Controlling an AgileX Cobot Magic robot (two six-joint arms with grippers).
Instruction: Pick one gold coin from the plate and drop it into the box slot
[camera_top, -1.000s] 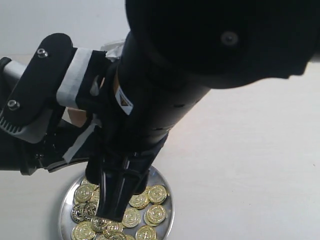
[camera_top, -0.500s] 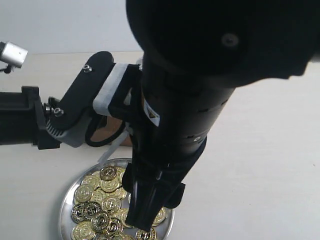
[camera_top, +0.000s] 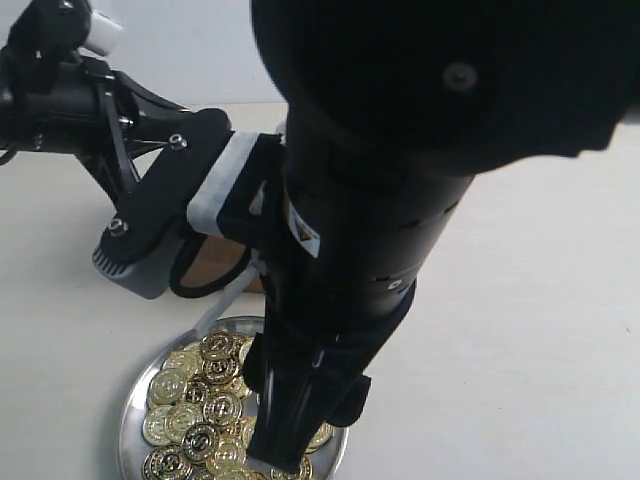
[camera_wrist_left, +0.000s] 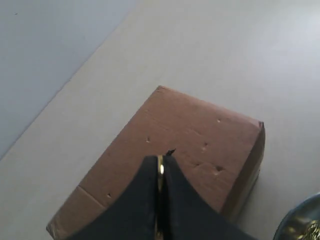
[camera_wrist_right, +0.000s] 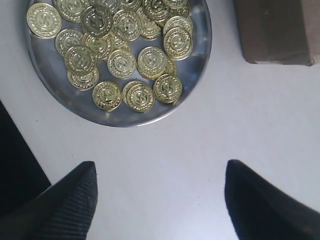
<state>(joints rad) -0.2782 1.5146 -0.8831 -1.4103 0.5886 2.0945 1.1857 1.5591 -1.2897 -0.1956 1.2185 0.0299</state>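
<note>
The left gripper (camera_wrist_left: 160, 161) was clamped on a gold coin (camera_wrist_left: 160, 170) held edge-on, just above the box (camera_wrist_left: 200, 135) near its slot (camera_wrist_left: 170, 151). The right gripper (camera_wrist_right: 160, 172) hung spread wide over the table (camera_wrist_right: 200, 150) near the plate (camera_wrist_right: 115, 119) of coins (camera_wrist_right: 121, 62)

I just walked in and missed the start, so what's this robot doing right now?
The left gripper is shut on one gold coin, held edge-on just above the brown box, by a dark mark that looks like the slot. The right gripper is open over the table beside the plate, which holds many more coins. The coin is not dropped yet.
</note>
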